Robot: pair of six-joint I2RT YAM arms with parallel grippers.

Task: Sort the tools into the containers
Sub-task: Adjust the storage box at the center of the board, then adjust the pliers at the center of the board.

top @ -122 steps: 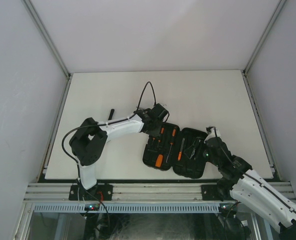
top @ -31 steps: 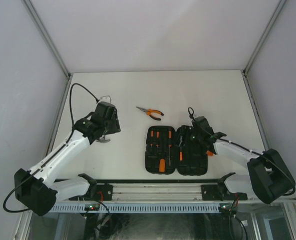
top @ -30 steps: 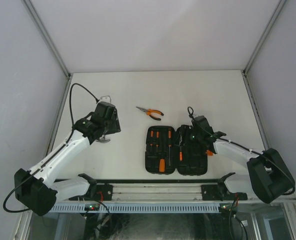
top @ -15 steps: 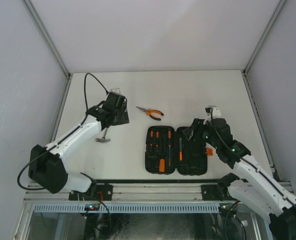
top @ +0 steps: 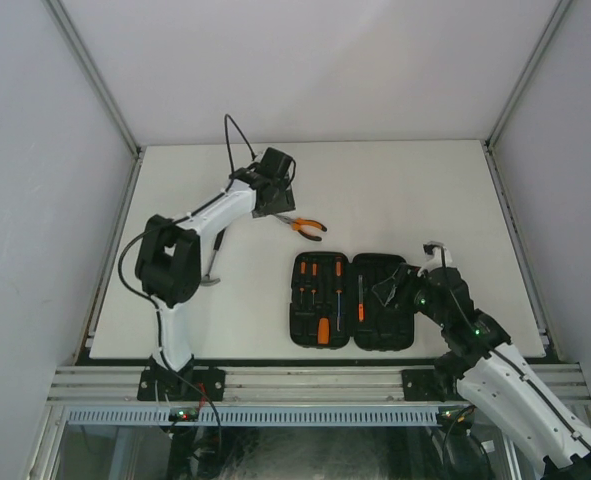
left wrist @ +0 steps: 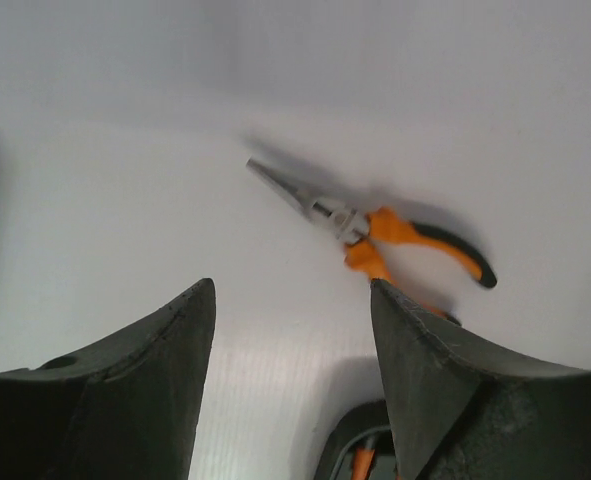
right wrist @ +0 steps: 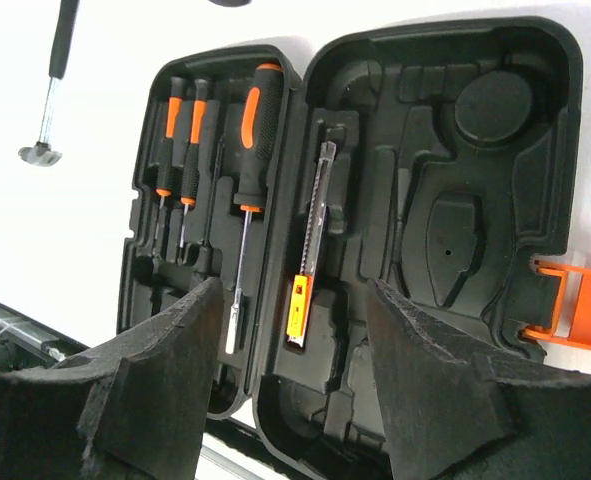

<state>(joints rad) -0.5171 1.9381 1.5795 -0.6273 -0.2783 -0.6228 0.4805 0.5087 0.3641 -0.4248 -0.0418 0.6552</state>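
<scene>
Two grippers: both with jaws apart, nothing between them.
Left gripper [left wrist: 292, 285]: over bare bench [top: 425, 190], tips pointing down; needle-nose pliers [left wrist: 370, 225] just beyond the tips, not touched.
Pliers: flat, about mid-bench; nose toward the left edge, orange-and-black handles toward the right; on the far side of the tool case [right wrist: 495, 200], apart from it.
Right gripper [right wrist: 293, 284]: hovers over the open tool case, clear of it.
Tool case: lies open flat by the near edge, right of centre; orange latch [right wrist: 575, 305] on its right side.
Left half: two thin screwdrivers [right wrist: 172, 130] and one thick screwdriver [right wrist: 258, 130], seated in slots.
Right half: slim metal cutter [right wrist: 313, 230] with orange end, in the slot beside the hinge.
Hammer [right wrist: 38, 153]: on the bench left of the tool case, apart from it, head toward the near edge.
</scene>
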